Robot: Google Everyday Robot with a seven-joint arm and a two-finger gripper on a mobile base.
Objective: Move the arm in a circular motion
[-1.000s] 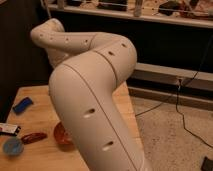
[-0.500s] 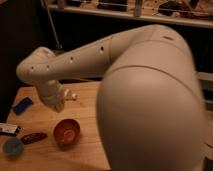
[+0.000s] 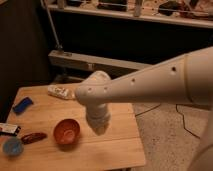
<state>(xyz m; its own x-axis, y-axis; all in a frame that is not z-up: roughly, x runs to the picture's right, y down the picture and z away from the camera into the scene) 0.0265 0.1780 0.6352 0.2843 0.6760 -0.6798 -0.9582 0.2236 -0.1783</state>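
Observation:
The cream-white arm (image 3: 150,82) reaches in from the right edge as a thick tube with small dark holes. It bends at a rounded joint (image 3: 95,90) above the wooden table (image 3: 115,150). A short segment points down from the joint and ends in the gripper (image 3: 98,127). The gripper hangs over the middle of the table, just right of a red bowl (image 3: 66,131), and it seems to hold something small.
On the table lie a blue sponge (image 3: 22,105), a white packet (image 3: 61,91), a black-and-white packet (image 3: 7,129), a dark red packet (image 3: 32,137) and a small blue bowl (image 3: 11,146). A metal shelf (image 3: 100,62) stands behind. Speckled floor with cables (image 3: 165,130) lies to the right.
The arm has swung from close in front of the camera out to the right. Its joint and gripper have moved from the table's left part to its middle.

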